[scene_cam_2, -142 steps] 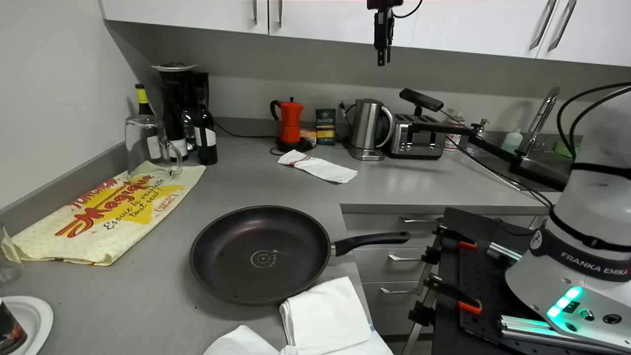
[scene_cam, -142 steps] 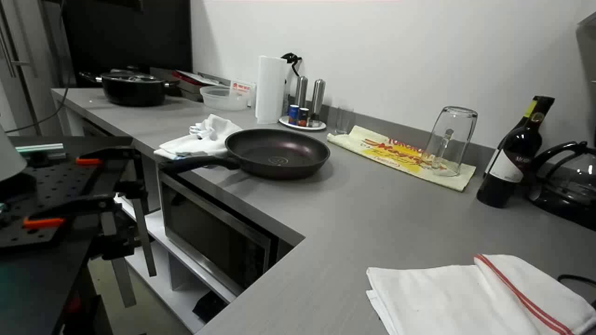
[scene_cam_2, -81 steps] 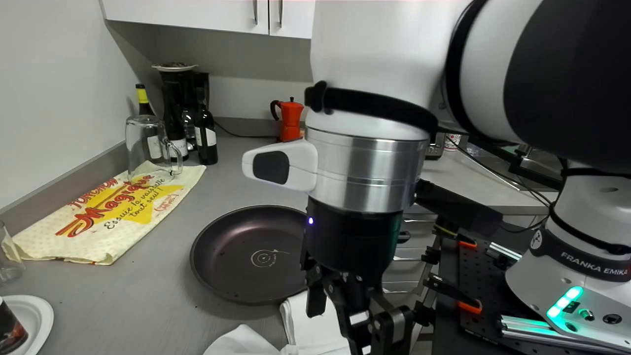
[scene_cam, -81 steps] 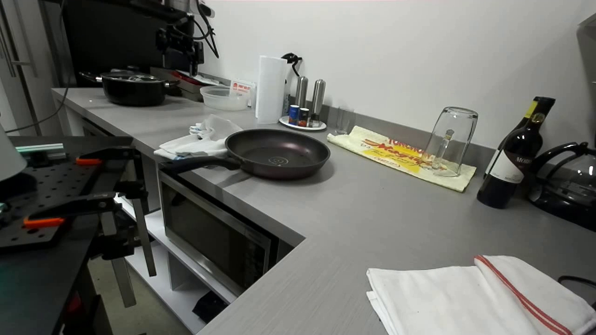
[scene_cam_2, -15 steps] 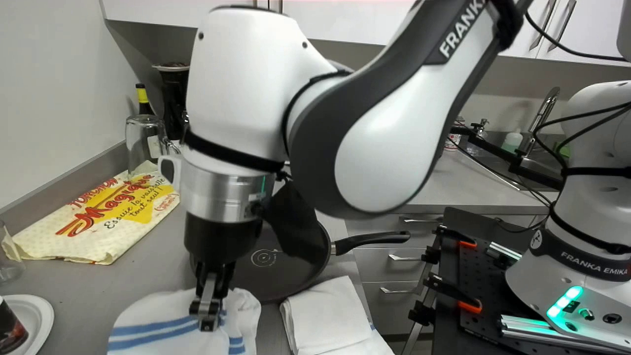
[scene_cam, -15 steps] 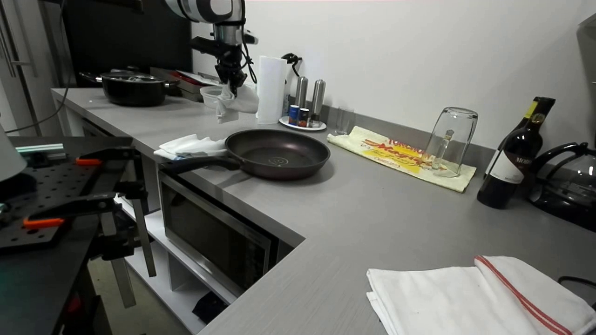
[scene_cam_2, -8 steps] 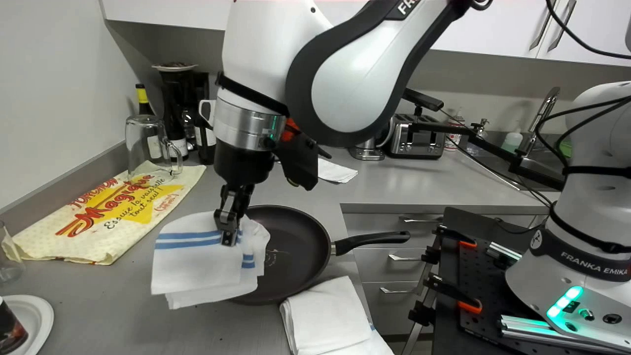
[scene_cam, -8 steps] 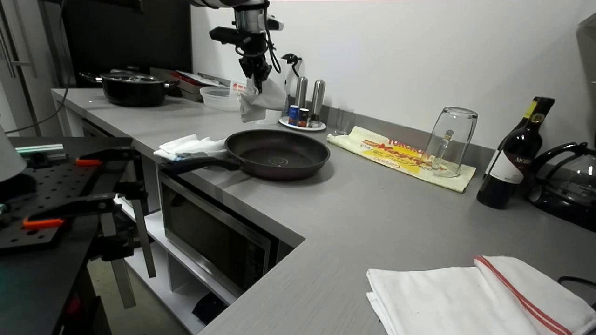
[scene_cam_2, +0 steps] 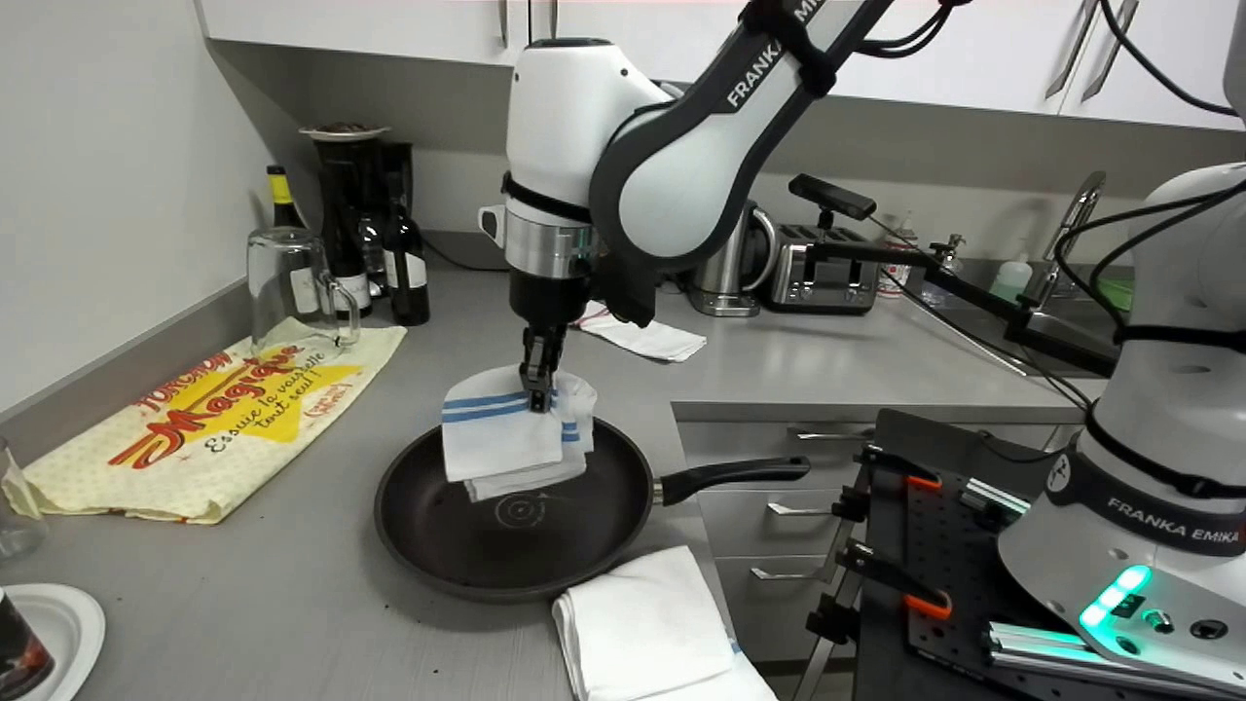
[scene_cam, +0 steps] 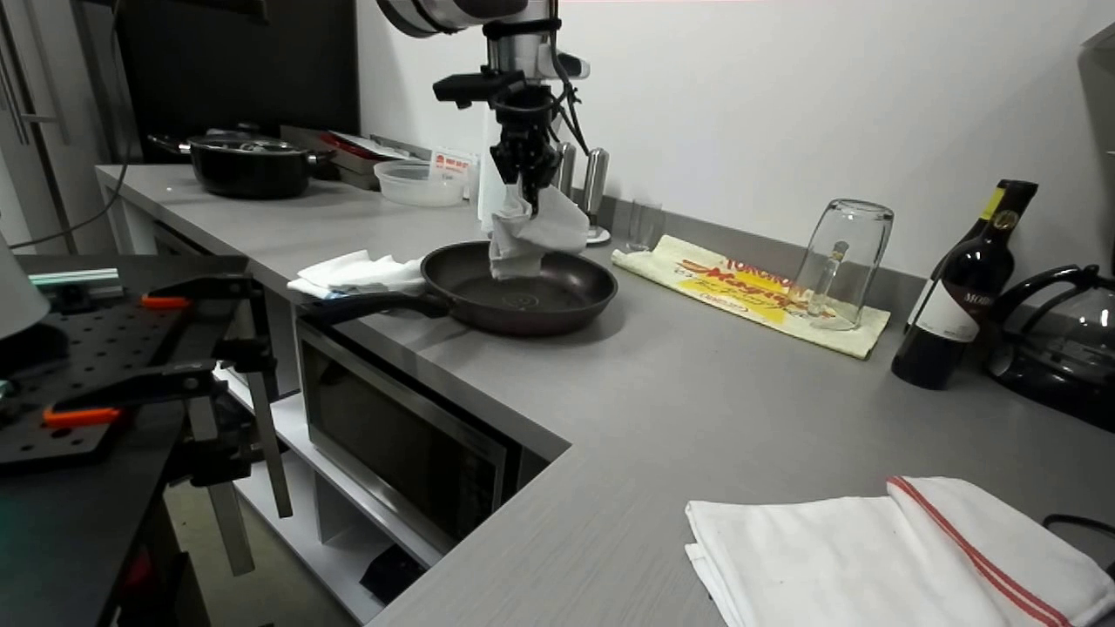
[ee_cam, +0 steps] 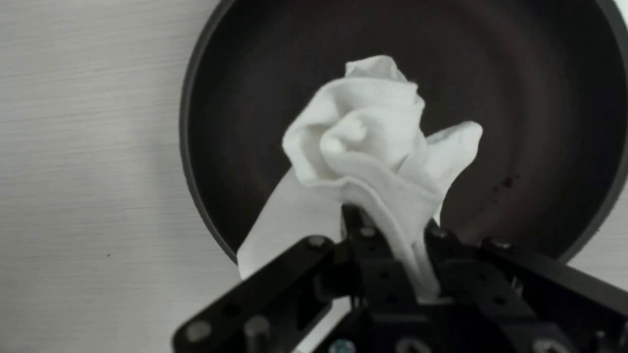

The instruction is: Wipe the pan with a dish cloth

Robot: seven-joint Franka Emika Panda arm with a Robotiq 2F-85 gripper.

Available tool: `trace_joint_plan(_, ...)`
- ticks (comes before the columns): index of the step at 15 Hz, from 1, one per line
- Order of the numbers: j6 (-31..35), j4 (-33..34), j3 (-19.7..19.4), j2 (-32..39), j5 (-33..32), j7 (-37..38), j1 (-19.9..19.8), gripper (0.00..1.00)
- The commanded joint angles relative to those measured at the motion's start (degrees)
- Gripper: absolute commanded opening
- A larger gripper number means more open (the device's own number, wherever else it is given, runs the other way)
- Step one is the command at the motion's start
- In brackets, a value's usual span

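Wrist view: your gripper (ee_cam: 392, 224) pinches the dish cloth (ee_cam: 368, 142) between its jaws over the pan (ee_cam: 495, 73), left of the specks (ee_cam: 507, 182); pressing hard sideways could drag the pan along the counter (ee_cam: 98, 147).

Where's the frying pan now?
In an exterior view, the frying pan sits left of the robot base, under the striped cloth the gripper holds, beside the folded white cloth.

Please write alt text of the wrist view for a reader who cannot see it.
A crumpled white dish cloth, pinched between closed black jaws, hangs over a dark pan; reddish specks show inside the pan, right of the cloth. A gray counter lies beneath.
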Motion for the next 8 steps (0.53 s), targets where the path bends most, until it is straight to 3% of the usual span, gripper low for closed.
trace_joint_plan(1, -0.16, 2.18, -2.56, 3.57, -6.52, 2.73, 1.08, 0.03)
trace_joint_plan(5, 1.40, 5.19, -7.51, 8.17, -18.48, 10.51, 5.35, 0.03)
trace_joint_plan(8, 1.41, 7.23, -9.80, 10.73, -23.79, 15.69, 8.08, 0.03)
